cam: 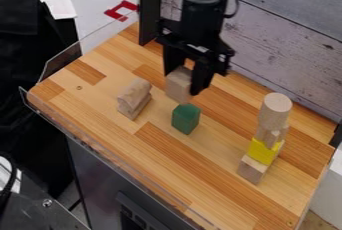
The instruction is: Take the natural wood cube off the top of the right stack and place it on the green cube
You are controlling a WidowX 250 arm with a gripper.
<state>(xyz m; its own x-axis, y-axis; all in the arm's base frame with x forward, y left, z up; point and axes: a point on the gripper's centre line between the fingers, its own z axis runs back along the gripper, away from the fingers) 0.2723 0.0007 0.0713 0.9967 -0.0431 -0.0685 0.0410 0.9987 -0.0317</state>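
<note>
The jaws grip a pale block between them, near a green block.

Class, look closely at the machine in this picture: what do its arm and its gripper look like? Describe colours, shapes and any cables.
The arm is black and chunky, with a greyish ring-shaped band around its rounded upper section and a thin dark cable looping out beside it. The gripper is also black, with a wide, angular body and two straight, blocky fingers.
</note>
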